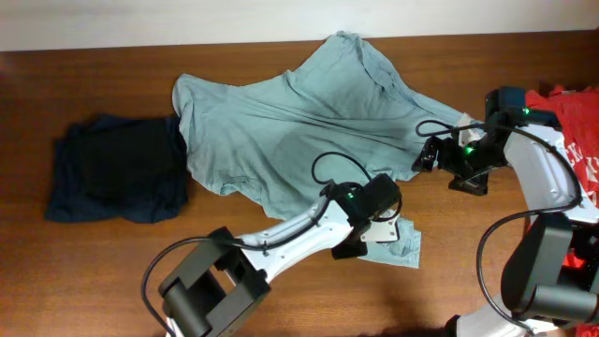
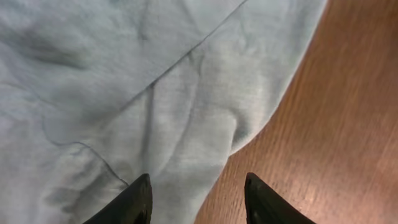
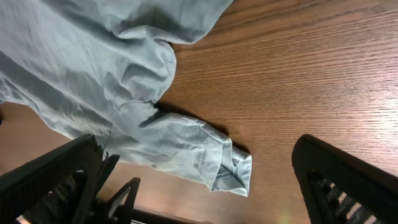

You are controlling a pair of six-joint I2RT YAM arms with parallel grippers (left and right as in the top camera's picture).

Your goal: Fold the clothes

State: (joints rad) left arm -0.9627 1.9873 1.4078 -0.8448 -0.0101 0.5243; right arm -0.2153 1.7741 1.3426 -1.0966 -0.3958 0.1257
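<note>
Left hand (image 1: 370, 234) is sitting low over the edge of the pale grey-blue T-shirt (image 1: 281, 122) that's nearest the robot. Its fingers are roughly halfway apart, and in the wrist view the hand (image 2: 198, 193) straddles the hem with nothing pinched, as far as I can see. Right hand (image 1: 432, 154) is at that shirt's edge on the robot's right, fingers spread as wide as they go. It's holding nothing and looking down at a rumpled sleeve cuff (image 3: 217, 158) lying flat on the counter (image 1: 94, 75). The shirt itself is spread across the middle of the counter but not flat: there are ridges and wrinkles all over, and one corner (image 1: 402, 245) pokes out past the left hand. I'd expect this thing to be light, floppy and zero help holding a shape, so it'll sag and drag if lifted from one point. Best bet is probably pinching the doubled hems, cuff or bottom corner, since the seam gives the fingers something thicker to bite. Grabbing mid-panel would likely just bunch it up. A dark navy shirt (image 1: 117, 168) sits crumpled right against the grey-blue one on the far side from the right hand. A red shirt (image 1: 576, 122) lies beyond the right hand, apart from the grey-blue one. No baskets, bins or trays anywhere that I can see.
</note>
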